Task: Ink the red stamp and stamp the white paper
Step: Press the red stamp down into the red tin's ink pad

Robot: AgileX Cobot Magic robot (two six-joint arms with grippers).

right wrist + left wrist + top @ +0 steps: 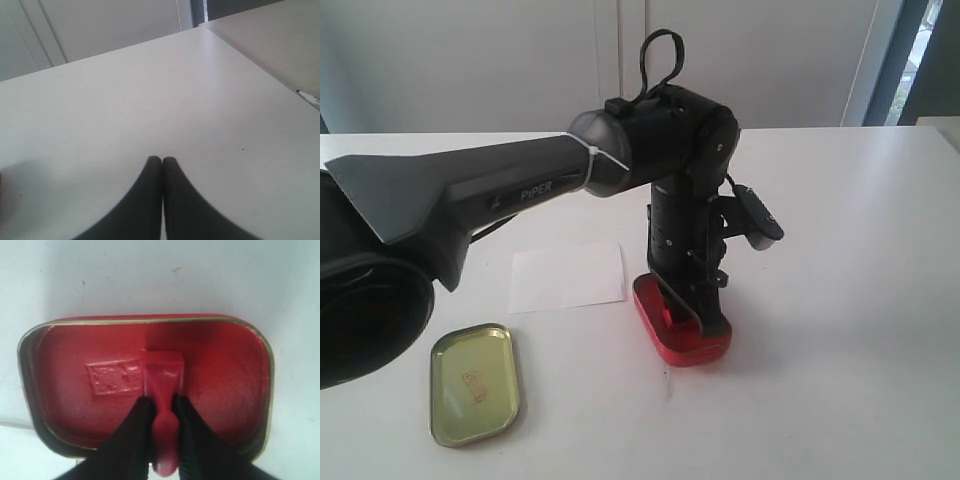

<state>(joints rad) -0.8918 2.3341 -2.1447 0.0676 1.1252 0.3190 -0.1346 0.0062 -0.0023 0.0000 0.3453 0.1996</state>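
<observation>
Seeing the left gripper (162, 401) low over the open red ink tin (150, 320), right of centre on the bench (840, 300) in the exterior view. Jaws clamped on the narrow handle of the red stamp (162, 372), one finger on each side. Stamp block down on the red pad (225, 385), near the middle of the tin; looks to be touching, can't fully confirm from this angle. Handle pointing up toward the wrist camera. Just beside the block, pressed into the pad: a rectangular imprint (112, 377) with blurred relief, unreadable.

Left arm (520, 190) reaching in from the left of the exterior view, passing above the far side of the sheet.

Spotting the white paper (567, 276) flat on the bench, just beside the tin on its left in the exterior view; can't tell whether touching it. Well clear of the stamp.

Gold tin lid (475, 385) nearer the camera and further left, hollow side up, apart from the paper, faint mark inside.

Right gripper (162, 161): jaws pressed together, gripping nothing, above white bench surface. Near the right bench edge in that view, a thin pen-like item (310, 98), too cropped to identify.
</observation>
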